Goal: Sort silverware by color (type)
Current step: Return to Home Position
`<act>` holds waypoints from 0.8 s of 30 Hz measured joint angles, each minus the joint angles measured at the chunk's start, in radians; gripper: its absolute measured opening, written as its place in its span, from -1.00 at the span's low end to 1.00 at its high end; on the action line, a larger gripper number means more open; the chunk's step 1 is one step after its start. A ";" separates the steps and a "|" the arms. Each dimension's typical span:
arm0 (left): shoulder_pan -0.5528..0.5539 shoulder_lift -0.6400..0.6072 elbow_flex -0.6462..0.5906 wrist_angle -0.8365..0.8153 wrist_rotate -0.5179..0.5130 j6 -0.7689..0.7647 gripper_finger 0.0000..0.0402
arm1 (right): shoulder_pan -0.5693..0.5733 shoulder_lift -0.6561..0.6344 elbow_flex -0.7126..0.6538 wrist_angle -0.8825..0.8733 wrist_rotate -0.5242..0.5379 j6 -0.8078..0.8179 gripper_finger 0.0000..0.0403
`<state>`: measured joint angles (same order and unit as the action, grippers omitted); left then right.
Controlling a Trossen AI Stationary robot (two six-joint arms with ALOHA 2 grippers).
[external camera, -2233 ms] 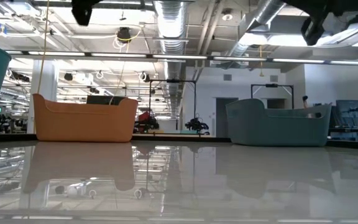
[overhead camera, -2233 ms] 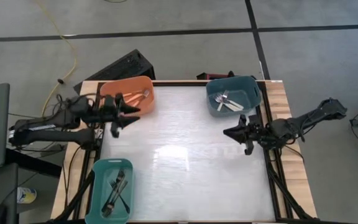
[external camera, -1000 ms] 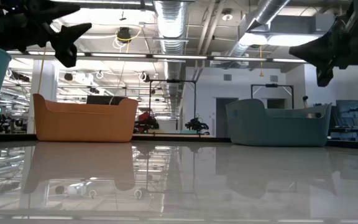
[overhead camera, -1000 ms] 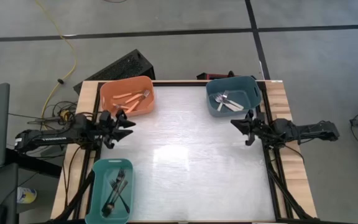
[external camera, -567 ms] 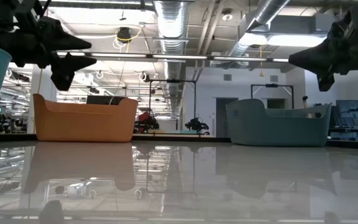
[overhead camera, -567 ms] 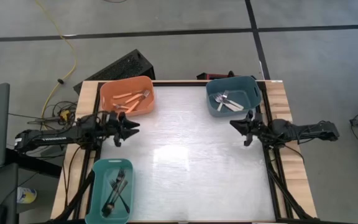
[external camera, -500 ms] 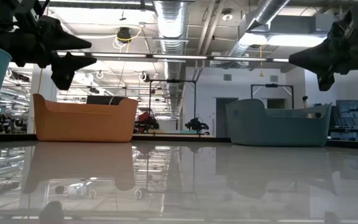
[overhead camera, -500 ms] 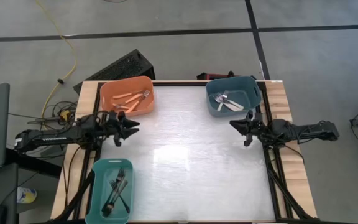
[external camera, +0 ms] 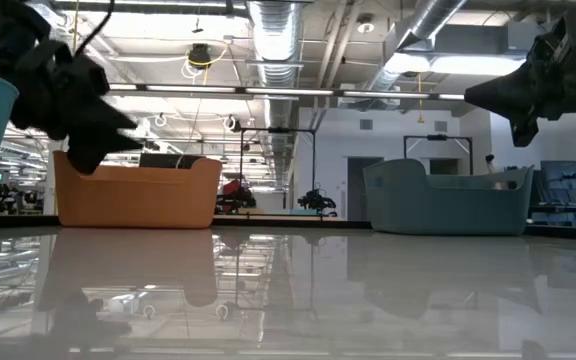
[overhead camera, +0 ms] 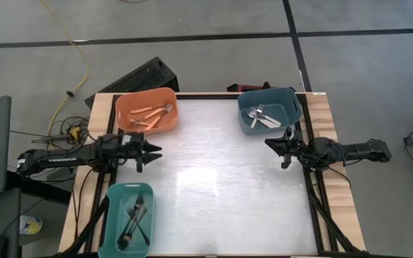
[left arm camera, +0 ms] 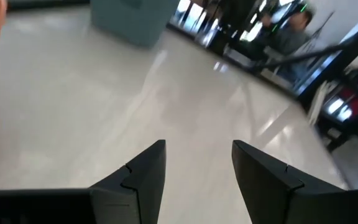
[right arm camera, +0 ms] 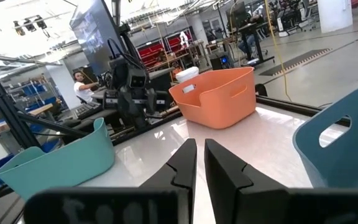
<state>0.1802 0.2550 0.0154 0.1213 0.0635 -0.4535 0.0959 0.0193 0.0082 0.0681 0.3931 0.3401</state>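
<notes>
Though invisible low, forks (overhead camera: 136, 217) plain overhead

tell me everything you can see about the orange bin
The orange bin is a rounded rectangular tub, plastic by its look, with a handle slot in one end wall. It stands upright at the table's far left corner, holding a few orange-handled forks with metal heads. Nothing else touches it; the left claw hangs open, clear of it.

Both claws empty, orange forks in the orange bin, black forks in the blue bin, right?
No: the high view shows the black forks in the green bin; the blue bin holds silver forks. The left claw and right claw are empty; orange forks lie in the orange bin.
</notes>
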 joint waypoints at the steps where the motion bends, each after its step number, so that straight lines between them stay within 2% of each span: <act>1: 0.000 0.000 0.000 -0.031 0.000 0.000 -0.16 | 0.000 0.000 0.000 0.000 0.000 0.000 -0.71; 4: 0.000 0.000 0.002 -0.108 -0.003 0.000 -0.16 | 0.000 0.000 0.000 -0.001 0.000 0.000 -0.71; 9: 0.000 0.012 0.003 -0.116 -0.050 0.001 -0.16 | 0.000 0.000 -0.001 -0.002 0.000 0.001 -0.71; 24: 0.000 0.013 0.003 -0.119 -0.053 0.001 -0.16 | 0.000 0.000 -0.001 -0.002 0.000 0.001 -0.71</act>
<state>0.1802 0.2684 0.0185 0.0021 0.0109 -0.4526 0.0963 0.0194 0.0071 0.0666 0.3931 0.3411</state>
